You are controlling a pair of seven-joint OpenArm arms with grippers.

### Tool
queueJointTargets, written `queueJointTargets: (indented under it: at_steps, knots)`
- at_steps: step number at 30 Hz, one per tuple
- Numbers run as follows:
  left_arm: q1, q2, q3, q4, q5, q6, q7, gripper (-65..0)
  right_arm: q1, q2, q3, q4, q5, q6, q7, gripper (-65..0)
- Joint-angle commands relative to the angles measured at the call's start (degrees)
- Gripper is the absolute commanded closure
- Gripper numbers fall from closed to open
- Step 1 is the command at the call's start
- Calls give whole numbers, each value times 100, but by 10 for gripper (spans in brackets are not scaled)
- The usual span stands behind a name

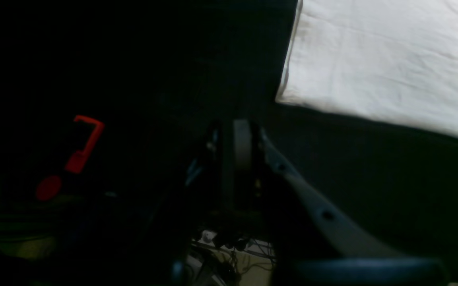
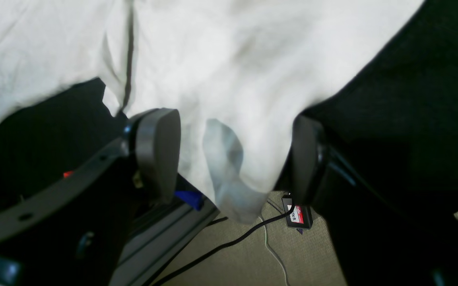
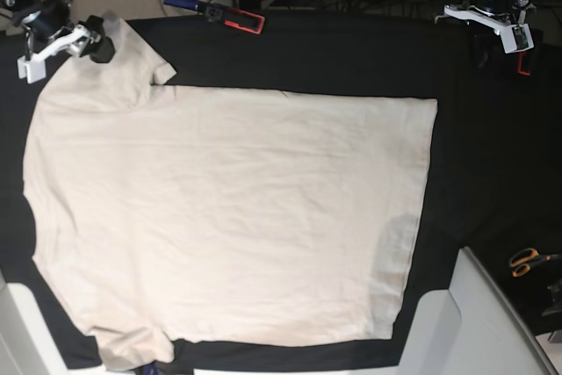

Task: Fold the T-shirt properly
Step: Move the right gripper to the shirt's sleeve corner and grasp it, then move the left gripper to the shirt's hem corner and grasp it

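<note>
The cream T-shirt [image 3: 228, 208] lies spread flat on the black table cloth [image 3: 351, 54], sleeves toward the left of the base view and hem on the right. My right gripper [image 3: 98, 41] is at the far left corner, by the upper sleeve. In the right wrist view its fingers [image 2: 157, 151] stand wide apart, and the sleeve end [image 2: 233, 167] droops between them over the table edge without being pinched. My left gripper [image 3: 488, 41] hangs raised at the far right corner, off the cloth. Its pads [image 1: 241, 145] are shut together on nothing, a short way from the shirt's hem corner [image 1: 372, 59].
A red-and-black clamp [image 3: 230, 15] lies at the back edge and also shows in the left wrist view as a red clamp [image 1: 84, 147]. Orange-handled scissors [image 3: 527, 261] sit at the right. A pale panel [image 3: 474, 322] covers the near right corner. Cables [image 2: 229, 242] run over the floor.
</note>
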Motion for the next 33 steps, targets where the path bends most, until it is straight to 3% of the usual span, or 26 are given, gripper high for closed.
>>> queueJointTargets:
  at_steps: [1,4,9,11,15,17,22,33]
  knots:
    - [56,-41,-26,22,-19,4,-112,-63,-14,43,-20,65,68,52,14,-375]
    - [-41,-32,-26,-154,-63,4,-112,-63,-5,52,-2,56,68,52,23,-303]
    - [-147,-32,0,-488,-80,-14,-112,-74,3,61,-20,56,68,52,23,0]
    - [-217,-32,9,-497,-80,-14,-112,-115,3,61,-20,56,60,52,23,-12]
    - [-445,-15,18,-515,-168,-14,-112,-311,3,61,-20,56,60,52,23,-20]
    - [-595,12,-26,-690,-476,-14,-112,-364,-5,61,-20,47,60,52,23,-20]
    - [-1017,-32,-17,-1350,-1337,-14,-104,-365,-23,87,-29,47,60,52,23,-20]
    - [-1966,12,36,-2299,-1381,-14,-104,-365,-23,131,-29,47,60,61,23,-20]
